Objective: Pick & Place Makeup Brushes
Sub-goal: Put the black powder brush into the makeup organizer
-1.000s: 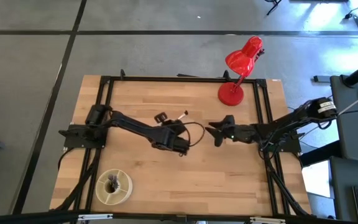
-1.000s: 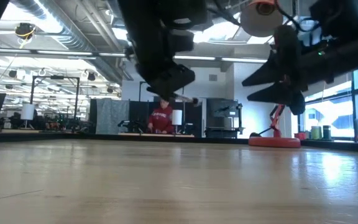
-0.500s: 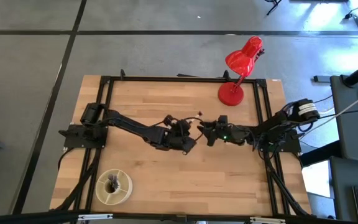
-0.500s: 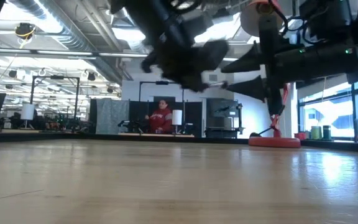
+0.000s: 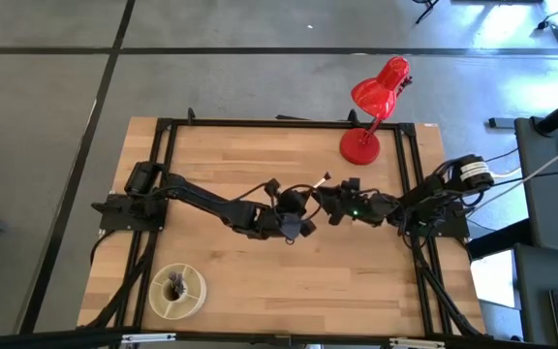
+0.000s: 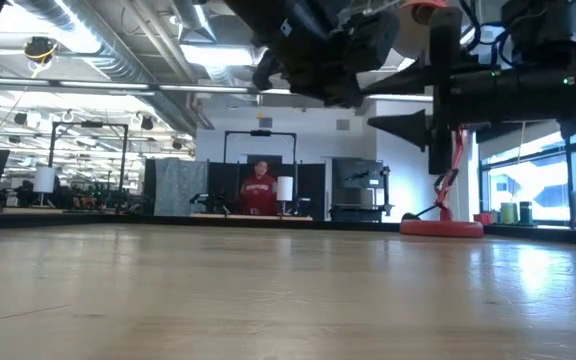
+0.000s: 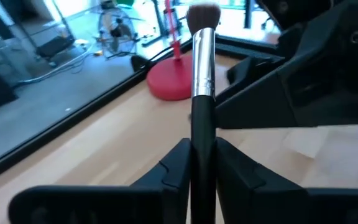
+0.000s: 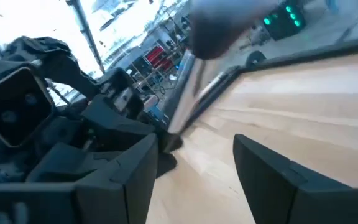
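One makeup brush has a dark handle, a silver ferrule and a brown bristle tip. My left gripper is shut on it above the table's middle, well clear of the wood. My right gripper is open and faces the left gripper from the table's right; its fingers stand just short of the brush, one on either side of its line. Several more dark brushes stand upright in a pale round cup near the table's near left corner. My left gripper pinches the brush by its dark handle, below the silver ferrule, between the two fingers. The brush runs along the fingers and sticks out past their ends. Its bristle tip points toward the far right, at the lamp. It is lifted clear of the table.
A red desk lamp stands with its round base on the table's far right part, close behind the grippers. A black frame runs along the table's edges. Bare wood lies in front of the grippers. A person in red sits far behind the table.
My left gripper has moved toward the table's right with the brush and turned, so the bristle tip now points toward the lamp. My right gripper has moved left toward it, and the two now stand close together above the table's middle.
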{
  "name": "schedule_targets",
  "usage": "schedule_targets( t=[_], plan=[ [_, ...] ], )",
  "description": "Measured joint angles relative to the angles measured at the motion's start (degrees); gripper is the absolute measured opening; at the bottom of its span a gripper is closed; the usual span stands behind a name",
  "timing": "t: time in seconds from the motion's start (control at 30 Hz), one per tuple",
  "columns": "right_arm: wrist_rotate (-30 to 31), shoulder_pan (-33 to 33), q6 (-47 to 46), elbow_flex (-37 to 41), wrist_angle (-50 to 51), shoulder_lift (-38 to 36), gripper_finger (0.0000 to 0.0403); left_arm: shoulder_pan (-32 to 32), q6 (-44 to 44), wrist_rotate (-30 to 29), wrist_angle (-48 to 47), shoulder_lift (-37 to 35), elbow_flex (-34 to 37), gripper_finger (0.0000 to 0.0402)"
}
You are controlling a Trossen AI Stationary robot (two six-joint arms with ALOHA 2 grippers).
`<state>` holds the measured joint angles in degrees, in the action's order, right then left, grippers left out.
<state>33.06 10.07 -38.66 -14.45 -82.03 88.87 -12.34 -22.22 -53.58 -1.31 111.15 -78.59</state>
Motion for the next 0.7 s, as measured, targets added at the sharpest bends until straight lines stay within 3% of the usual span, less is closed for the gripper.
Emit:
schedule_targets(
  t=[0.2, 0.47, 0.7],
  plan=[
    [-4.2, 0.2, 6.0, -0.4, -4.7, 1.5, 0.0186, 0.0, 2.6, 4.4, 2.2, 0.0, 0.0, 0.0054],
    [-4.6, 0.8, 11.1, -0.4, -5.5, 1.4, 0.0047, 0.0, 2.6, 5.9, 2.3, 0.0, 0.0, 0.0054],
    [-4.5, 1.9, 19.2, -0.3, -2.2, 1.4, 0.0046, 0.9, 2.6, 13.6, -0.5, 0.0, 0.0, 0.0071]
  ],
)
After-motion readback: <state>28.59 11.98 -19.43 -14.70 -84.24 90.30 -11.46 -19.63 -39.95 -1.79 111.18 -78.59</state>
